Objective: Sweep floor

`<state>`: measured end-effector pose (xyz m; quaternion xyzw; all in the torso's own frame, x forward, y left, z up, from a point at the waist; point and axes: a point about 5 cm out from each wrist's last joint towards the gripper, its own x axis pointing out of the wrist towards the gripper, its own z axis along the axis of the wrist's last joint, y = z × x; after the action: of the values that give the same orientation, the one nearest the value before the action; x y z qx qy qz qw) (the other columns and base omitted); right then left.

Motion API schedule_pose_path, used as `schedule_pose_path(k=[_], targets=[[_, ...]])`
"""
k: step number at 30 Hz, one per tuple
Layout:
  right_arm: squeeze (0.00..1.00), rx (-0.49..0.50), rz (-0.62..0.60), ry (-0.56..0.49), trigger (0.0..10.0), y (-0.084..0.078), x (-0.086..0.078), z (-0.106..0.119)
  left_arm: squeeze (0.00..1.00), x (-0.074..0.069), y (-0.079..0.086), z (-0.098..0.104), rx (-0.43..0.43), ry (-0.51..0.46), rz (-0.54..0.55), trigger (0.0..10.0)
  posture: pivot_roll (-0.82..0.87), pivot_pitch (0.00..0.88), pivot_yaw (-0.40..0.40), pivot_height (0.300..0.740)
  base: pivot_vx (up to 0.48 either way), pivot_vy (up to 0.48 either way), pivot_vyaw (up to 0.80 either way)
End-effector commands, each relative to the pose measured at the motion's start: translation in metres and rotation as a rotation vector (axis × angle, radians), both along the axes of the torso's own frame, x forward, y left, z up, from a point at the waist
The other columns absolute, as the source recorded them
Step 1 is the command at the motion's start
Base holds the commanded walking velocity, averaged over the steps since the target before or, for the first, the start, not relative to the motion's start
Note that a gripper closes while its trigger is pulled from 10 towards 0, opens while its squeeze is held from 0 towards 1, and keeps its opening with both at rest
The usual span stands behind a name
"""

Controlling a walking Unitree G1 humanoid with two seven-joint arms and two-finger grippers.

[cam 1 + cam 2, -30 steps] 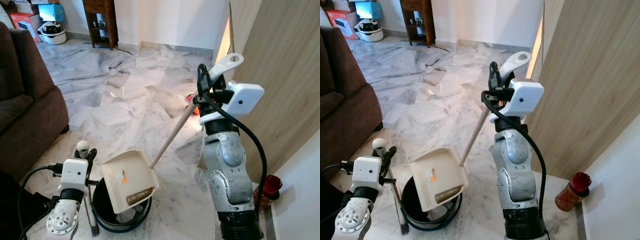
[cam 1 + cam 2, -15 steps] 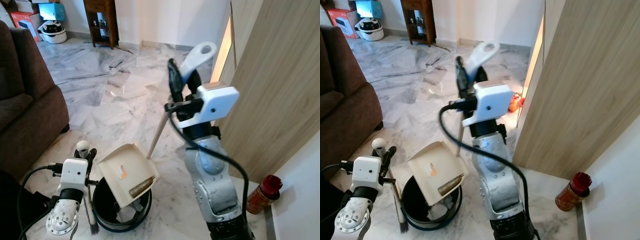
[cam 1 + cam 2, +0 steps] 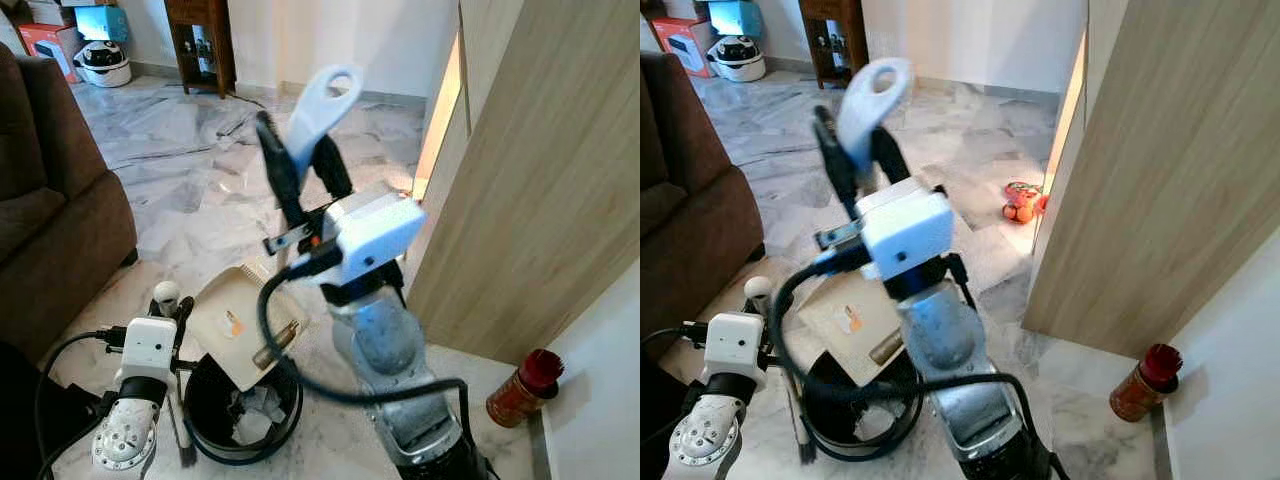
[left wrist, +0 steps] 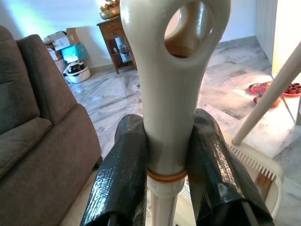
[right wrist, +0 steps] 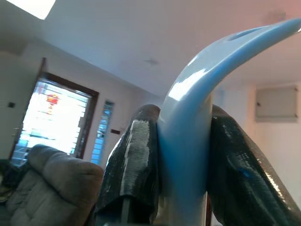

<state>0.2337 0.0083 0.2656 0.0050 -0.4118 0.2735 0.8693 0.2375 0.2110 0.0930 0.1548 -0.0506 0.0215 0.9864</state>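
My right gripper (image 3: pixel 300 160) clamps the dustpan (image 3: pixel 235 325) handle, tipping it over the bin (image 3: pixel 225 425), brown debris still in the pan, while my left gripper (image 4: pixel 167 174) clamps the broom (image 4: pixel 174 70).

Floor (image 3: pixel 200 190): glossy grey-white marble, reflective. Dustpan (image 3: pixel 240 325) and its handle (image 3: pixel 318 105): smooth cream plastic. Bin (image 3: pixel 215 410): black plastic. Sofa (image 3: pixel 50 200): brown matt cloth. Panel (image 3: pixel 540 180): matt wood grain. Right gripper (image 5: pixel 186 155) fingers (image 5: pixel 134 160): black, slightly shiny, textured.

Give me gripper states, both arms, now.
Left gripper: shut on the cream plastic brush handle.
Right gripper: shut on the white looped dustpan handle.
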Motion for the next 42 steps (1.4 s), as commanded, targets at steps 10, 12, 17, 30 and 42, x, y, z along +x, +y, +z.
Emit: schedule_pose_path(k=[10,12,17,30,42], targets=[[0.00,0.062,0.100,-0.105,10.0,0.009,-0.026,0.016,0.00,0.002,-0.003,0.010,0.034,-0.057,-0.031,10.0,0.23,0.046,-0.008,0.740,0.000,0.000,0.00],[0.00,0.080,0.127,-0.064,10.0,0.009,-0.025,0.014,0.00,0.002,-0.003,0.010,0.035,-0.057,-0.031,10.0,0.23,0.046,-0.008,0.740,0.000,0.000,0.00],[0.00,0.105,0.139,-0.036,10.0,0.009,-0.024,0.014,0.00,0.002,-0.003,0.010,0.035,-0.058,-0.032,10.0,0.23,0.046,-0.008,0.740,0.000,0.000,0.00],[0.00,0.018,0.094,-0.142,10.0,0.010,-0.028,0.014,0.00,0.002,-0.003,0.010,0.035,-0.059,-0.033,10.0,0.23,0.045,-0.008,0.740,0.000,0.000,0.00],[0.00,0.041,0.073,-0.085,10.0,0.007,-0.021,0.011,0.00,0.002,-0.003,0.010,0.034,-0.060,-0.031,10.0,0.23,0.046,-0.008,0.740,0.000,0.000,0.00]])
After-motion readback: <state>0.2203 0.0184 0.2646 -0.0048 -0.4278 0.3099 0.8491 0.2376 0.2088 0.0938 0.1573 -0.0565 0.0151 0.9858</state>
